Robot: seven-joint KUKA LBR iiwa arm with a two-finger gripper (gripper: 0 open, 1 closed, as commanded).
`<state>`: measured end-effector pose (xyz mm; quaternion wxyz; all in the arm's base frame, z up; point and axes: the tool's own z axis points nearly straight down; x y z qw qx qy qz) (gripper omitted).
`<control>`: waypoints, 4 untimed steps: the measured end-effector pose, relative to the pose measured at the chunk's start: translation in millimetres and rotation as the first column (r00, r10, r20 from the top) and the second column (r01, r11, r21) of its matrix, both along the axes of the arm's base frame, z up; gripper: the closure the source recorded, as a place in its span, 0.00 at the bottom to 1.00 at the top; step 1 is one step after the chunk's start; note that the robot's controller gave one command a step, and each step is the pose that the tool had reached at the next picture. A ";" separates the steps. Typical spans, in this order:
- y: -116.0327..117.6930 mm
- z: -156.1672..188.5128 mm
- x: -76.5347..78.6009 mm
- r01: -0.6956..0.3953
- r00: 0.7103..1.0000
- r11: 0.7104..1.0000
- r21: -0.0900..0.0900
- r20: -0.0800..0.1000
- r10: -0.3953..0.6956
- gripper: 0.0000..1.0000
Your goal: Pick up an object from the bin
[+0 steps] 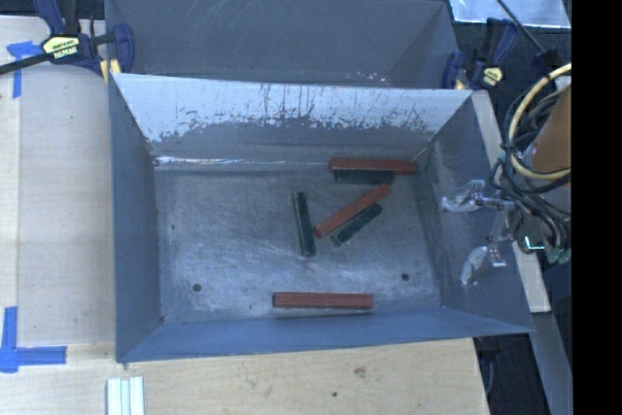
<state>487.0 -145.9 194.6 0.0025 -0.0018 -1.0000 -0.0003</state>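
My gripper (463, 236) hangs over the bin's right sloping wall, open, with nothing between its two metal fingers. Nearest to it, a red-brown bar (374, 167) lies along the back of the floor with a dark green bar (364, 178) tight against its front side. Left of the gripper, a second red-brown bar (352, 211) lies slantwise, and a dark green bar (359, 226) runs beside it.
A dark green bar (304, 224) lies nearly front-to-back at the floor's middle. Another red-brown bar (323, 301) rests along the front edge of the floor. The arm's cables hang outside the right rim.
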 end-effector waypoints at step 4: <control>87.2 -111.2 61.4 -0.040 0.998 0.999 -0.009 0.047 0.040 1.00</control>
